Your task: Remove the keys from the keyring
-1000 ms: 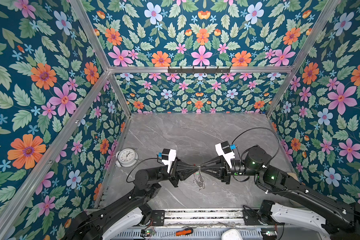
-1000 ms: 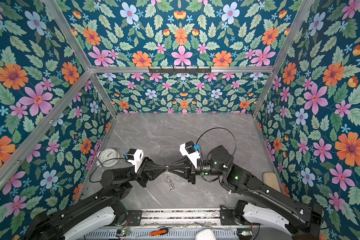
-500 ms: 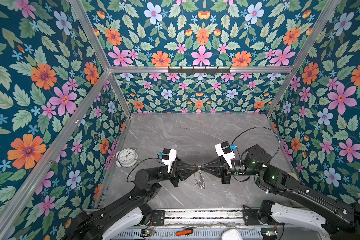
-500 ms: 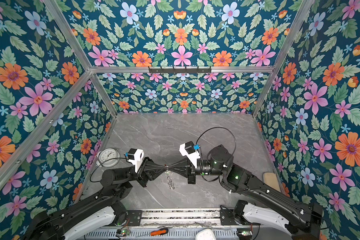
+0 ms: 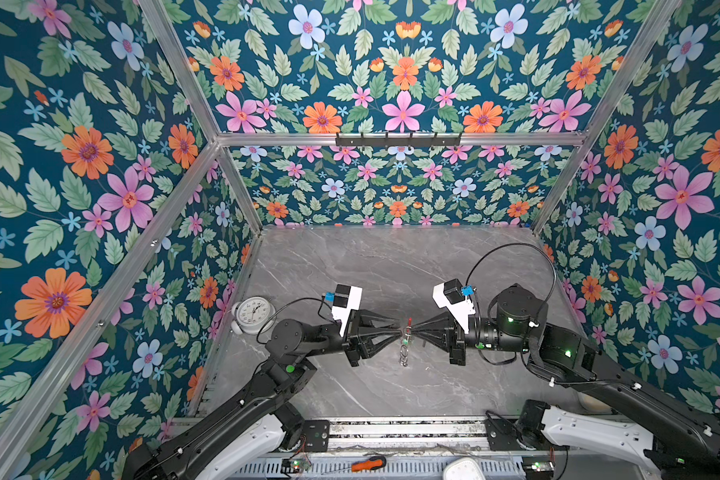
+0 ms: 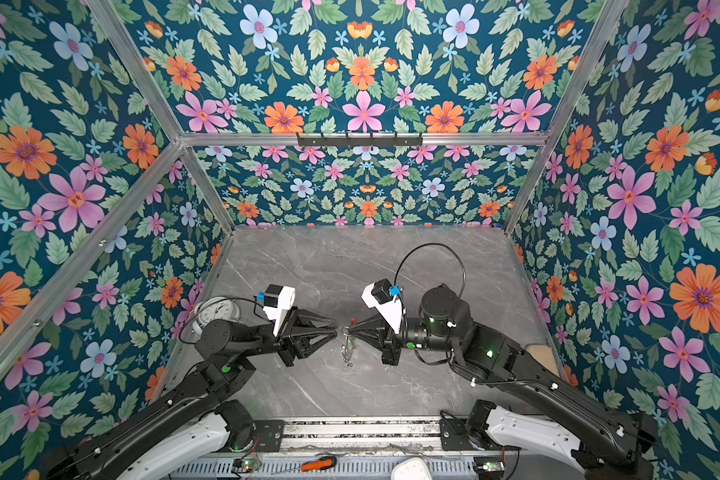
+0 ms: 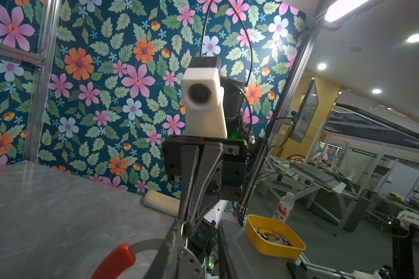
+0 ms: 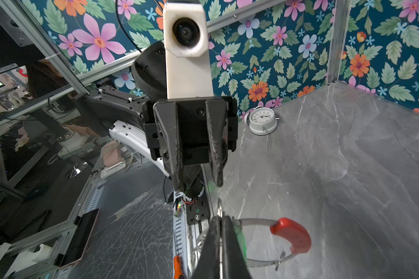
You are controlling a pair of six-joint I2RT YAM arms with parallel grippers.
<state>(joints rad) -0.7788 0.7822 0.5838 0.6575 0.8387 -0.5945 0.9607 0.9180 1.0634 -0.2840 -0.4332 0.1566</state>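
Both grippers meet tip to tip above the middle of the table. My right gripper (image 8: 220,219) (image 5: 412,331) is shut on the keyring (image 8: 254,220), and a thin wire ring pokes out past its tips. The hoop's red section (image 8: 292,235) (image 7: 116,261) (image 5: 409,321) curves off to one side. A green tag (image 8: 240,238) lies against the fingers. The keys (image 5: 404,356) (image 6: 347,355) dangle below the tips. My left gripper (image 5: 400,330) (image 8: 198,184) (image 7: 200,224) is open, its fingers parted on either side of the ring.
A white alarm clock (image 5: 252,313) (image 8: 263,120) stands by the left wall. A beige pad (image 6: 539,353) (image 7: 160,201) lies at the right wall. A black hook rail (image 5: 398,139) runs along the back. An orange screwdriver (image 5: 368,463) lies on the front rail; a yellow bin (image 7: 273,239) sits outside.
My left gripper's jaws have parted at the ring. Both arms stay where they were, and the keys have passed from the left gripper's hold to the right's.
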